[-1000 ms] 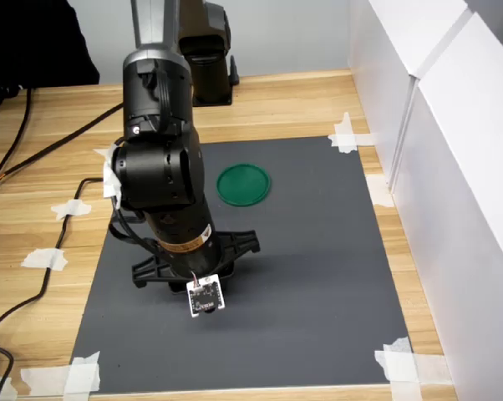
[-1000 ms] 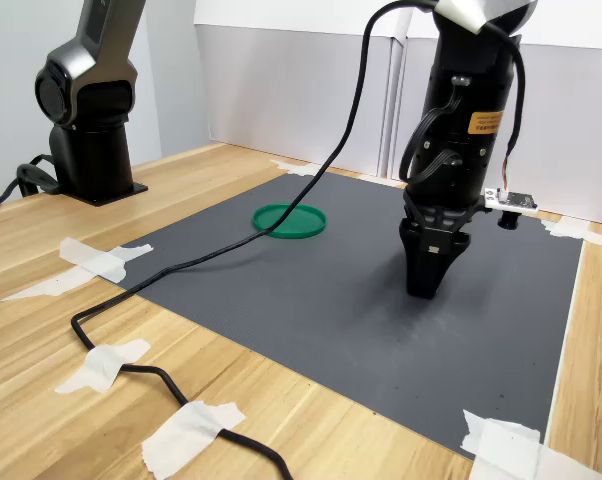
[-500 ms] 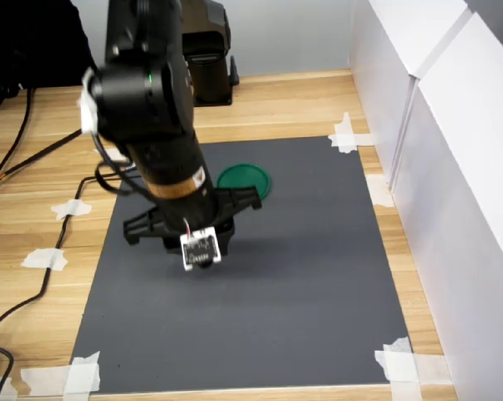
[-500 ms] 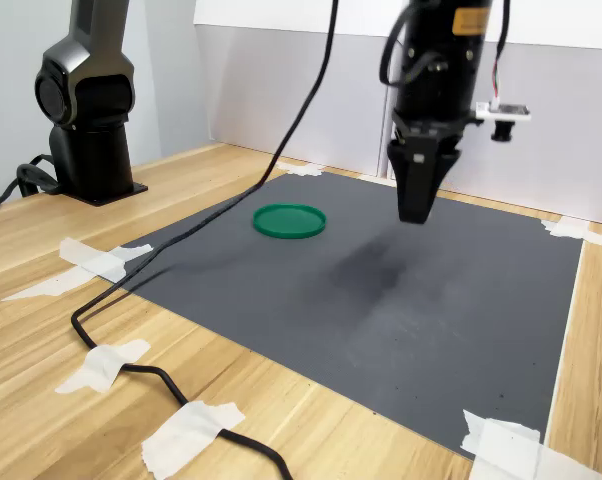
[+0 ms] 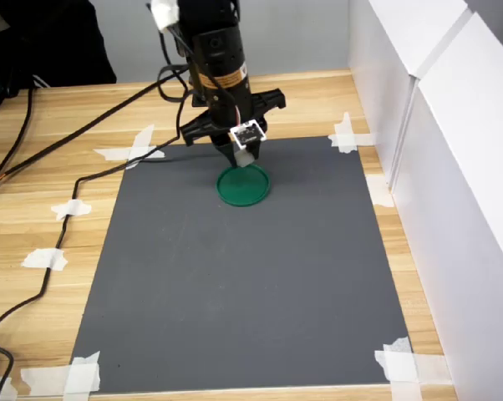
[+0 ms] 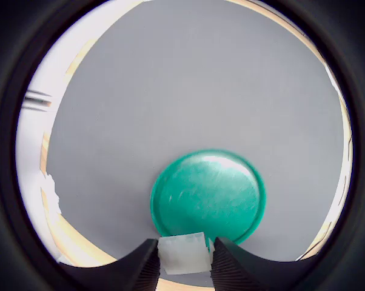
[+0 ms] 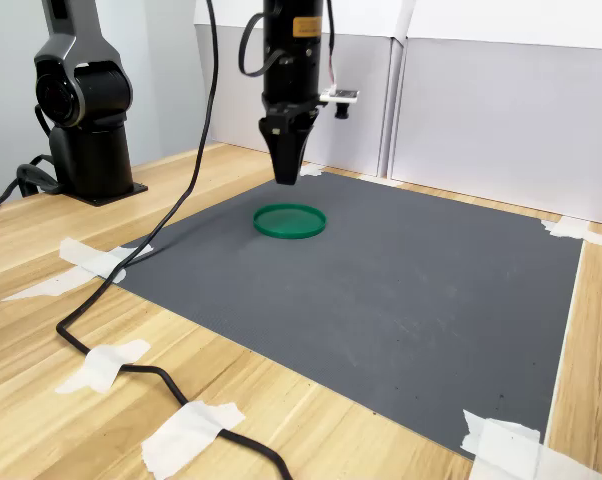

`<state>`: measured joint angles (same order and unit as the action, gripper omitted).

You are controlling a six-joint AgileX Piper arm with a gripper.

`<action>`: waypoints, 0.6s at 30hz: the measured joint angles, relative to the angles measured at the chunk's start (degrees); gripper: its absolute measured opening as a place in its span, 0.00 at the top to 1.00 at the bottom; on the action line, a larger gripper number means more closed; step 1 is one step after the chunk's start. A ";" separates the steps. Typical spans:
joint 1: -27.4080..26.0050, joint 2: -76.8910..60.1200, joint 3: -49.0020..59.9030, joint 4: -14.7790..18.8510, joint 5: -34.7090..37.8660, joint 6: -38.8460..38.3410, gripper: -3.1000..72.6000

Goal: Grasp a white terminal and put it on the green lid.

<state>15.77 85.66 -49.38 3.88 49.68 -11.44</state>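
The green lid (image 5: pixel 243 185) (image 7: pixel 290 220) (image 6: pixel 208 197) lies flat on the dark mat, toward its far end in both exterior views. My gripper (image 5: pixel 241 159) (image 7: pixel 286 176) (image 6: pixel 183 259) hangs in the air just above the lid's far edge, pointing down. In the wrist view its two dark fingers (image 6: pixel 140 270) are shut on the white terminal (image 6: pixel 184 254), a small white block pinched between the tips. The terminal is visible between the fingers in the first exterior view.
A grey mat (image 5: pixel 243 276) taped to the wooden table (image 5: pixel 51 251). White panels (image 5: pixel 452 167) wall the first exterior view's right. A black cable (image 7: pixel 111 330) trails over the table and mat edge. The arm's base (image 7: pixel 86 110) stands at the second exterior view's left.
The arm has swung from the middle of the mat to the far end, carrying the gripper up and over to above the green lid.
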 joint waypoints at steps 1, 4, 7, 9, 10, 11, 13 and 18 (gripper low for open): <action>0.20 -0.19 1.69 -0.39 -1.48 0.49 0.53; 0.25 -0.38 4.74 -3.04 -5.28 1.73 0.53; 0.25 -0.37 5.56 -4.58 -7.69 2.73 0.53; 0.25 -0.37 5.56 -4.58 -8.81 2.94 0.53; 0.25 -0.37 5.56 -4.58 -9.30 2.94 0.53; 0.25 -0.38 5.56 -4.62 -9.67 2.99 0.53; 0.25 -0.38 5.56 -4.69 -10.65 2.84 0.53; 0.25 -0.38 5.56 -4.45 -11.86 1.23 0.53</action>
<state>16.02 85.27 -43.82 -0.57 37.82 -10.21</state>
